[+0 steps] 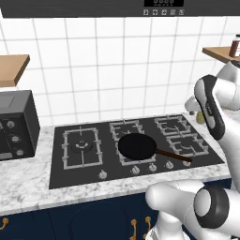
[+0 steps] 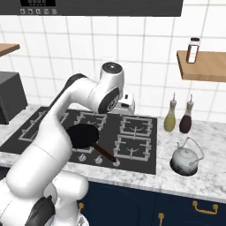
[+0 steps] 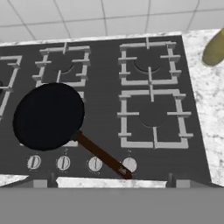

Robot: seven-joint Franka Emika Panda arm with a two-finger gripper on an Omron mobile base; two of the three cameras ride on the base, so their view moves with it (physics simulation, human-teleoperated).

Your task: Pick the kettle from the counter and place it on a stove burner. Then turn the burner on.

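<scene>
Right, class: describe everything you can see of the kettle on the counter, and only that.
The kettle is small, squat and rounded, in what looks like silver-grey metal with darker mottled reflections. A thin arched handle rises over a small lid knob, and a short spout points to the picture's left, toward the cooktop. It stands upright on the white marble-look counter, right of the cooktop and in front of two bottles. Nothing else touches it.

Stove burner (image 3: 5,94) cut by hand view's left edge; yellow bottle (image 3: 214,49) cropped at right (cap unseen).
</scene>
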